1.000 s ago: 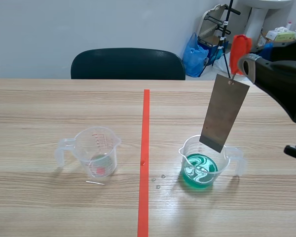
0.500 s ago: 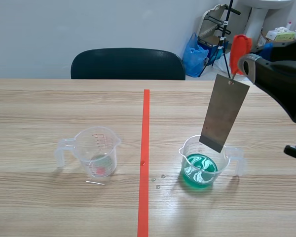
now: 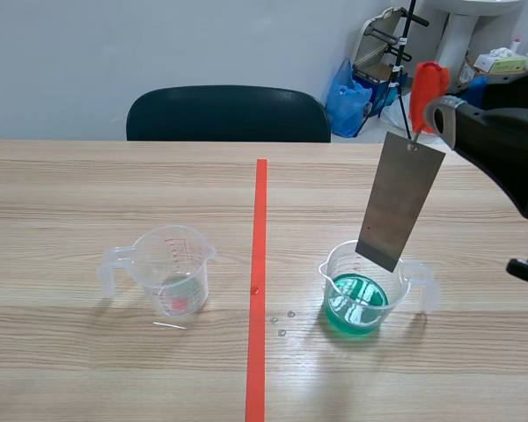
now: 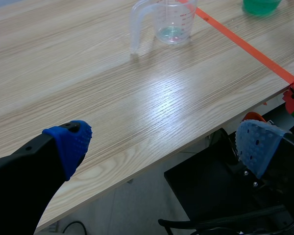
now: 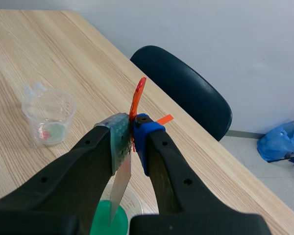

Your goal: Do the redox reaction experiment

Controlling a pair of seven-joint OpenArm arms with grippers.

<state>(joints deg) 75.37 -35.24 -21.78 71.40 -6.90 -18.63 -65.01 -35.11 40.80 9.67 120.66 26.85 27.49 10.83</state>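
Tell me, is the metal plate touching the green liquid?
Apart. In the scene view the metal plate ends at the measuring cup rim, with clear wall showing between it and the green liquid.

Table [image 3: 70,185]: pale wood, was crossed at mid-frame by an orange-red tape line [image 3: 259,264].
Clear cup [image 3: 169,269]: was set left of centre.
Green-liquid cup [image 3: 363,288]: was set right of centre.

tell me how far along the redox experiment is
Done: green solution sits in the right cup; the left cup is nearly empty. In hand: the right gripper is shut on a red clip, the metal plate hanging over the right cup. To do, likely: lowering the plate into the liquid. The left gripper is open.
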